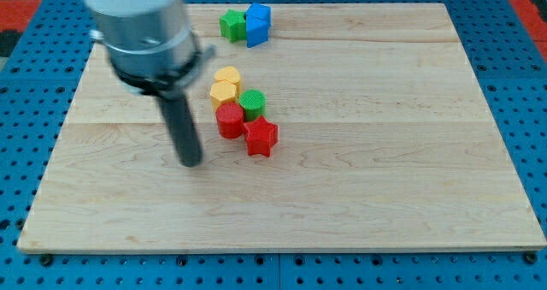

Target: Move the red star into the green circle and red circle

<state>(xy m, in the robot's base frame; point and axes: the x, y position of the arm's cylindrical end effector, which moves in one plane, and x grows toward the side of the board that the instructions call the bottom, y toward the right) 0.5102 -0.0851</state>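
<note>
here my tip (190, 162) rests on the wooden board (385, 187) at the view's left of the middle cluster, apart from every block; it is a bare rod, carrying nothing and touching no block. just to its right sits the red circle (229, 120), with the yellow blocks (226, 85) stacked toward the view's top of it, shape hard to make out. the green circle (253, 103) stands beside the red circle, touching it. the red star (261, 137) lies against both circles, at their lower right. near the view's top edge, a green block (231, 24) and a blue block (257, 24) sit together, well apart from the cluster.
</note>
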